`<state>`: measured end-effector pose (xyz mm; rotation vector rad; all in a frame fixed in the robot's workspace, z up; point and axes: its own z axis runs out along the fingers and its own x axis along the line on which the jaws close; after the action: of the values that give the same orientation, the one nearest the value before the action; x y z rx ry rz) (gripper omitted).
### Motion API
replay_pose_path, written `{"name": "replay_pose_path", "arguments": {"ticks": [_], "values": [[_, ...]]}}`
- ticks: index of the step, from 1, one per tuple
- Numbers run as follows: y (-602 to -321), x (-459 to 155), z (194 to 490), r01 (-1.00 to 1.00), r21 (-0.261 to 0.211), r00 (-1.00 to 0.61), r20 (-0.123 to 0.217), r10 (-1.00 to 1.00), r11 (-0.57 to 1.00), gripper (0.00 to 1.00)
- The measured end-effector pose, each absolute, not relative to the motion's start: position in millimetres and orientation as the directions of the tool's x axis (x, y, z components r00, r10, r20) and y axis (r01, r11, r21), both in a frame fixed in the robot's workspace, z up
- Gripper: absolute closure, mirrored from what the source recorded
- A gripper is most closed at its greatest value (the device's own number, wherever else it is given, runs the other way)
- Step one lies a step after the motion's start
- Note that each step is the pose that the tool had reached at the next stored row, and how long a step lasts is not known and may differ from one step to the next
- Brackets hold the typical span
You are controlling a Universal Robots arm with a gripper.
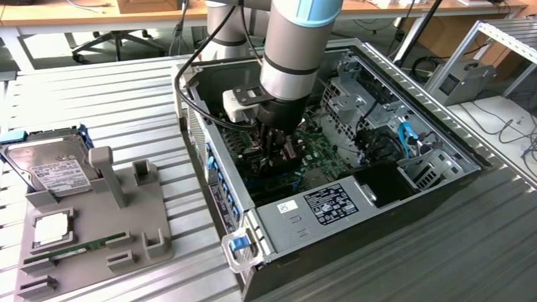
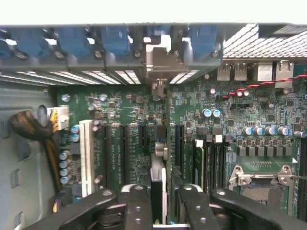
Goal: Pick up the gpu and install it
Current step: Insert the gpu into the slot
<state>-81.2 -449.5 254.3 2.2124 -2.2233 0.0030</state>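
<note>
tool (image 2: 159, 203): black fingers partly apart, clamped on edge-on black-and-green gpu card (image 2: 158, 179) | card upright over green motherboard (image 2: 268, 115) slot | open grey computer case (image 1: 436, 182)

The arm (image 1: 293, 44) stands near upright, its grey wrist pointing straight down at the middle of the scene, with the white camera block on the exterior view's left of it. The gripper (image 2: 165, 203) points downward, its two black fingers (image 2: 139, 206) parted either side of the gpu (image 2: 158, 191), which stands edge-on between them.
</note>
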Motion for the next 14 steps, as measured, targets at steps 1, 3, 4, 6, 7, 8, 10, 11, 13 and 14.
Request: {"name": "replay_pose_path", "arguments": {"ticks": [1,3,4,6,7,8,10,11,13,14], "values": [[-450,-81,254,-1.000,0.002,-0.005,0.005,-1.000,0.005,0.67],[-450,-81,255,-1.000,0.003,-0.005,0.006,-1.000,0.005,0.67],[-450,-81,255,-1.000,0.003,-0.005,0.006,-1.000,0.005,0.60],[-450,-81,255,-1.000,0.003,-0.005,0.006,-1.000,0.005,0.60],[-450,-81,255,-1.000,0.003,-0.005,0.006,-1.000,0.005,0.60],[-450,-81,255,-1.000,0.003,-0.005,0.006,-1.000,0.005,0.60],[-449,-81,256,-1.000,0.003,-0.005,0.009,-1.000,0.005,0.60],[-449,-81,258,-1.000,0.003,-0.005,0.010,-1.000,0.005,0.60],[-449,-81,264,-1.000,0.003,-0.005,0.009,-1.000,0.005,0.60],[-448,-81,267,-1.000,0.003,-0.005,0.009,-1.000,0.005,0.60]]}}
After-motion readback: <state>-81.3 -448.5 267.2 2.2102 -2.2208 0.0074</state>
